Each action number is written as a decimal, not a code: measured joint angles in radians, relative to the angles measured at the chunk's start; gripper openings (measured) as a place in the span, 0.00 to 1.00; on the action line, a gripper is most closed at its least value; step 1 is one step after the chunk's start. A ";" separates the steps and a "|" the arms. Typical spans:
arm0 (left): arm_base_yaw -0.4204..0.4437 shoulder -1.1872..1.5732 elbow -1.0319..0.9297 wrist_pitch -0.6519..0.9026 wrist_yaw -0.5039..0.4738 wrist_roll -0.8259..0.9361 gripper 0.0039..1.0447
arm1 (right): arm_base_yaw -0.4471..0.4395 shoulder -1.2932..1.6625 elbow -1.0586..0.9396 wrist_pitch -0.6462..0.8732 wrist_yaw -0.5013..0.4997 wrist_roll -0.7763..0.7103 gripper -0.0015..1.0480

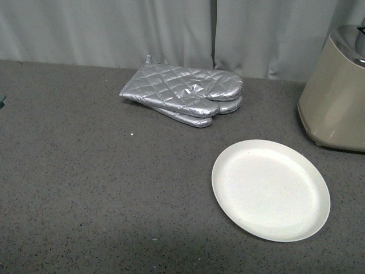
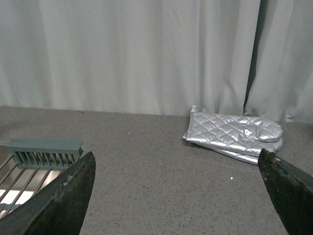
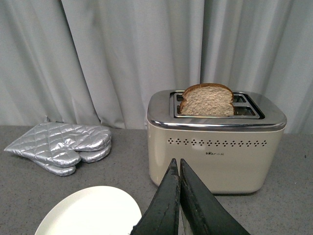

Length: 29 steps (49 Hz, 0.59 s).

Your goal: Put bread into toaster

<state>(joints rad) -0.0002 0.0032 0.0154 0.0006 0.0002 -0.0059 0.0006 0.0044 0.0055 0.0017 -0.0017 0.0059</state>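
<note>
A: Where is the bread (image 3: 207,100) now?

B: You have it standing upright in the near slot of the toaster (image 3: 215,143), its rounded top poking above the chrome. The plate (image 1: 270,189) just in front of the toaster lies bare.

A: And your end effectors?

B: Your right end effector (image 3: 179,166) hangs near the toaster's front with its fingers pressed together, holding nothing. Your left end effector (image 2: 176,188) is spread wide apart, well away from the toaster, past the mitts (image 1: 185,93).

A: If you need to reseat the slice?

B: Judge it light, soft and crumbly; squeeze hard and it will dent or tear. Take it by the crust at the exposed top, pinching across the flat faces gently. It seems to sit high, so you may only need a light press down from above.
</note>
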 joint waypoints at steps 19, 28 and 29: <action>0.000 0.000 0.000 0.000 0.000 0.000 0.94 | 0.000 0.000 0.000 0.000 0.000 -0.002 0.52; 0.000 0.000 0.000 0.000 0.000 0.002 0.80 | 0.000 0.000 0.000 0.000 0.000 -0.002 0.90; 0.000 0.000 0.000 0.000 0.000 0.002 0.76 | 0.000 0.000 0.000 0.000 0.000 -0.002 0.93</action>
<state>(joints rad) -0.0002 0.0032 0.0154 0.0006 -0.0002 -0.0040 0.0006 0.0044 0.0055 0.0013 -0.0013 0.0040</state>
